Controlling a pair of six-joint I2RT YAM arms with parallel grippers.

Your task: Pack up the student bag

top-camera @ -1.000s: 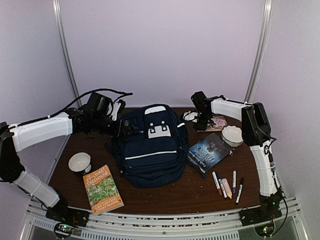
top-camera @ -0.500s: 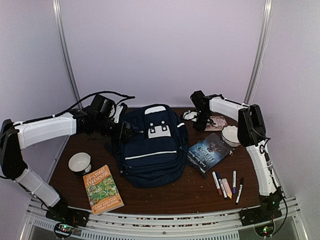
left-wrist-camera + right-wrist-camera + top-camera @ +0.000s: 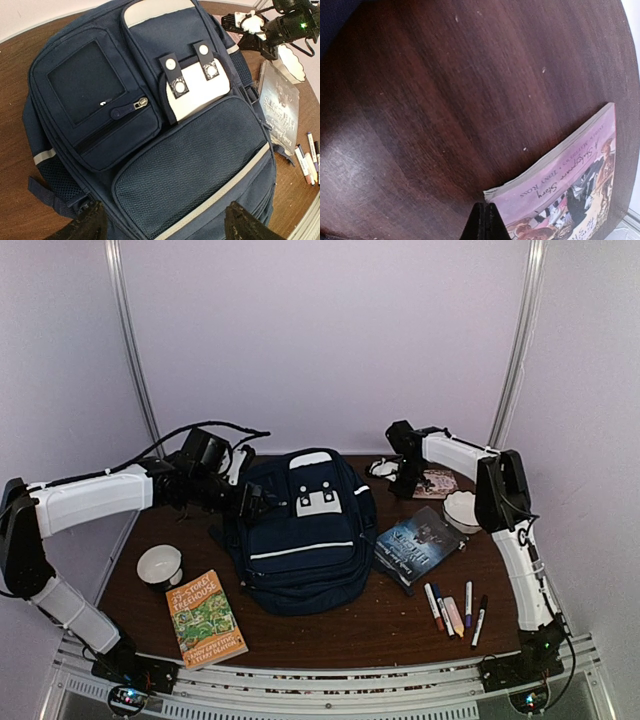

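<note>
Student bag [image 3: 300, 540] lies beneath left gripper [image 3: 162, 227], fingers spread; right gripper [image 3: 484, 222], pressed together, sits by corner of pink paperback [image 3: 570, 187].

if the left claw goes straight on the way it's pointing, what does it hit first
Most likely the student bag: the open left claw aims at its front, around the mesh pocket. Nothing shows in between, though depth is hard to judge.

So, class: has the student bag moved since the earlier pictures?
No. The student bag lies just as before between the orange book and the dark book.
</note>
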